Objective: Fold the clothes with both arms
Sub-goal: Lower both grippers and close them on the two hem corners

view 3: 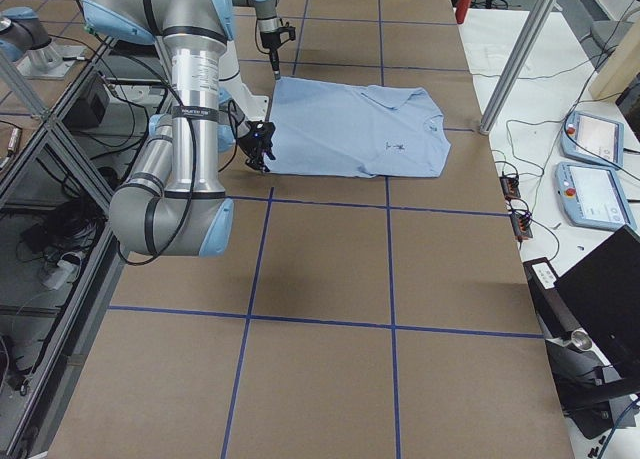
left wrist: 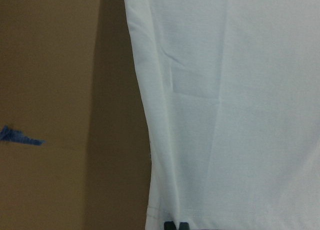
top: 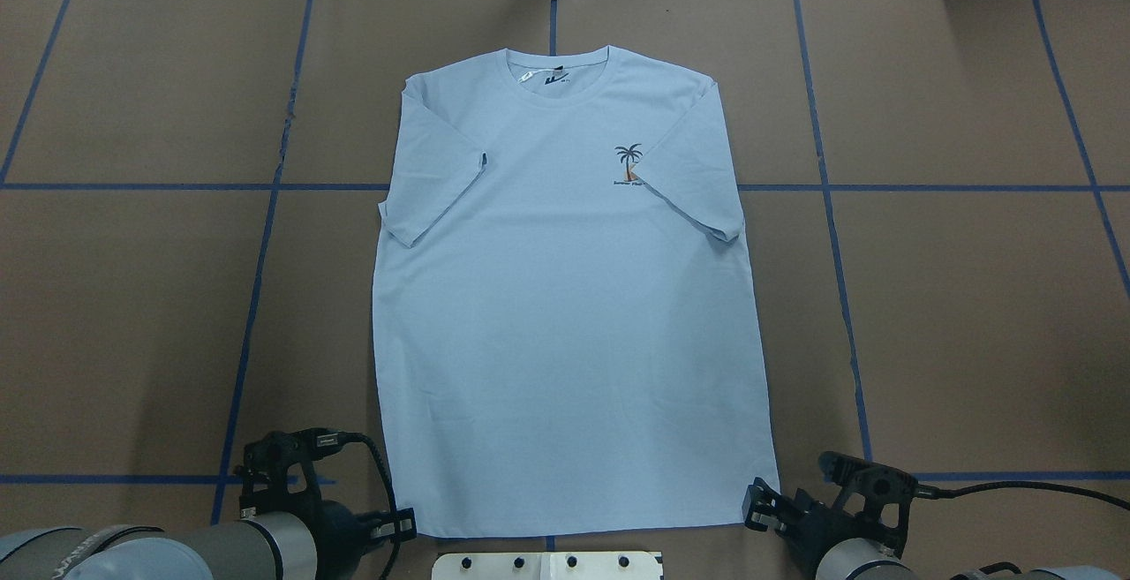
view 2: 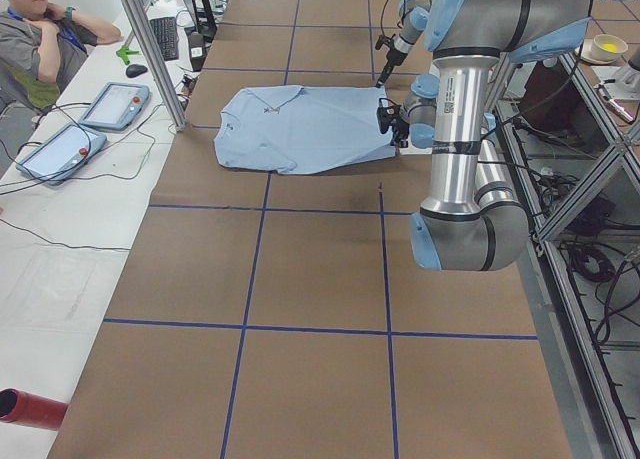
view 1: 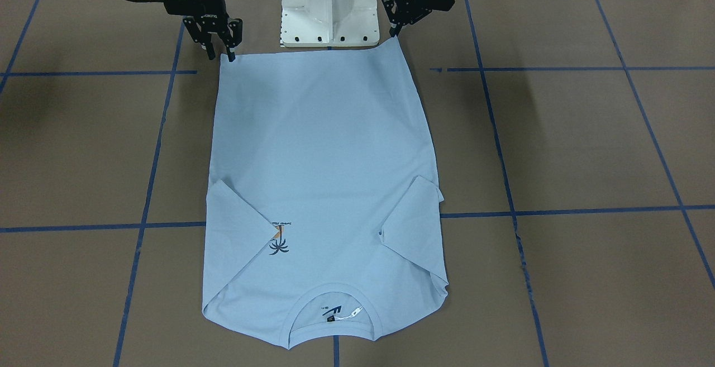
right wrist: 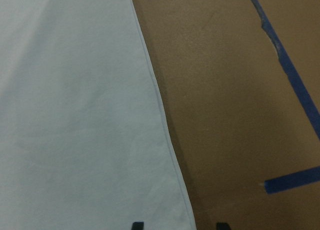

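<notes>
Brown table (top: 971,324), crossed by blue tape lines (top: 177,185). Bears a light blue T-shirt (top: 565,315) flat mid-frame, collar toward the top, and seemingly a white base (top: 547,565) at bottom centre.

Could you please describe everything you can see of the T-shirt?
The light blue, cotton-looking T-shirt lies flat, front up, on the brown table, collar far from the robot, both sleeves folded inward, one overlapping the palm print. The left claw seems pinched on one hem corner; the open right claw straddles the other.
</notes>
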`<state>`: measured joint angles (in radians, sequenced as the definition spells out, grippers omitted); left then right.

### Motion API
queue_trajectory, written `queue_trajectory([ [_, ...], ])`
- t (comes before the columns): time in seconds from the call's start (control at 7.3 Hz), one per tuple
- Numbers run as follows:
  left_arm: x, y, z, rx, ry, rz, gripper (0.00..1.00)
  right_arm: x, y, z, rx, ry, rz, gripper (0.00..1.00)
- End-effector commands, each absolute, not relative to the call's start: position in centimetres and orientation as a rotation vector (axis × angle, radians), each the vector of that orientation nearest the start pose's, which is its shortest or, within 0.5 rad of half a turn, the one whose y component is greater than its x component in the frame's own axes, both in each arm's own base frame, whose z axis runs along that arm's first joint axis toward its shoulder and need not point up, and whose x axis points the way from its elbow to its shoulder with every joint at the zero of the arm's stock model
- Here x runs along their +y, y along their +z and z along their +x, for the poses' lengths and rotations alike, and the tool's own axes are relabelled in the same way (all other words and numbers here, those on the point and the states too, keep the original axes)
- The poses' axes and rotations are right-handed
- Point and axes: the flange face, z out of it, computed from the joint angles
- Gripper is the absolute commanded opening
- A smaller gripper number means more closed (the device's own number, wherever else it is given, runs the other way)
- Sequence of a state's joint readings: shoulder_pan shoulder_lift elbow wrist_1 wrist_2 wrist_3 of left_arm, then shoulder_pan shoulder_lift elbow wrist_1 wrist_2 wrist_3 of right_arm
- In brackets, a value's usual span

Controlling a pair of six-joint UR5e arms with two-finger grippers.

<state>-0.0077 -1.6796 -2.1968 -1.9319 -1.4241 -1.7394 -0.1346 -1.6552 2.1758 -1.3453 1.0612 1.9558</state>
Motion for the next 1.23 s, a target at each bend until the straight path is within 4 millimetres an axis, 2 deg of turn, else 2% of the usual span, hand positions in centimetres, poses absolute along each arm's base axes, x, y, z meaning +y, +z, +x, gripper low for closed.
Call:
queue_trajectory([
  [0.0,-15.2,27.7,46.8,1.108,-0.239,0.043,0.0,-11.6,38.7,-45.9,-0.841,0.417,0.297,0.54],
  [0.14,-15.2,27.6,46.8,1.109,-0.239,0.043,0.0,-11.5,38.8,-46.0,-0.84,0.414,0.303,0.5],
  [0.55,-15.1,27.3,46.5,1.117,-0.239,0.042,0.0,-11.2,39.6,-46.5,-0.825,0.407,0.31,0.49],
  [0.68,-15.1,27.3,46.5,1.117,-0.239,0.042,0.0,-11.2,39.3,-46.7,-0.831,0.409,0.308,0.45],
  [0.82,-15.1,27.3,46.5,1.117,-0.239,0.042,0.0,-11.1,39.1,-47.1,-0.837,0.41,0.306,0.2],
  [0.96,-15.1,27.3,46.5,1.117,-0.239,0.042,0.0,-11.1,39.1,-47.2,-0.835,0.41,0.306,0.0],
  [1.1,-15.1,27.3,46.5,1.117,-0.239,0.042,0.0,-11.1,39.3,-47.2,-0.83,0.408,0.312,0.0],
])
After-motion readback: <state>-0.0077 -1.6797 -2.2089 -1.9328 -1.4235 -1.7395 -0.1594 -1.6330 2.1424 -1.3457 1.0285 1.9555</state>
